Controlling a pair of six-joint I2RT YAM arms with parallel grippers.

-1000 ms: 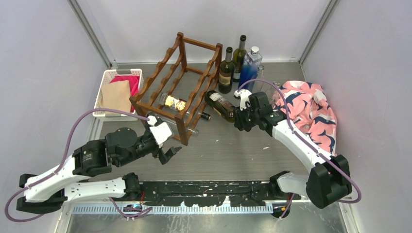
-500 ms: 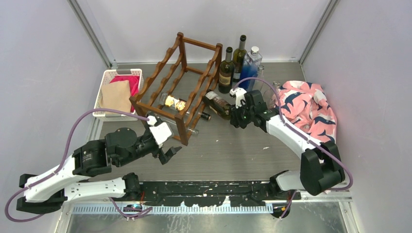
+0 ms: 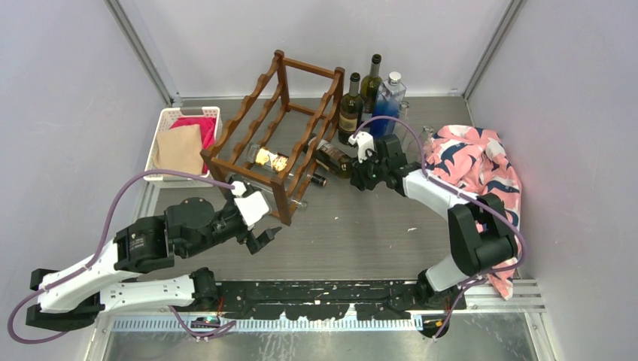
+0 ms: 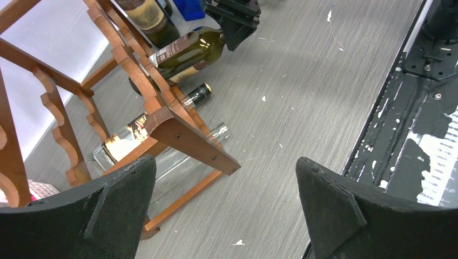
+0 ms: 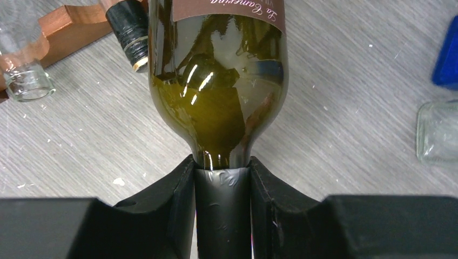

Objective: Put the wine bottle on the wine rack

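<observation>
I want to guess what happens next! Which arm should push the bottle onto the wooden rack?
Right. The right gripper is shut on the neck of the wine bottle, whose bottom end points into the wine rack. The left gripper is open and empty, near the rack's front corner.

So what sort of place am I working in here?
Probably a robot test cell, not a home: bare white walls on metal posts, a scuffed grey table, and staged props: a rack, a basket and spare bottles.
</observation>
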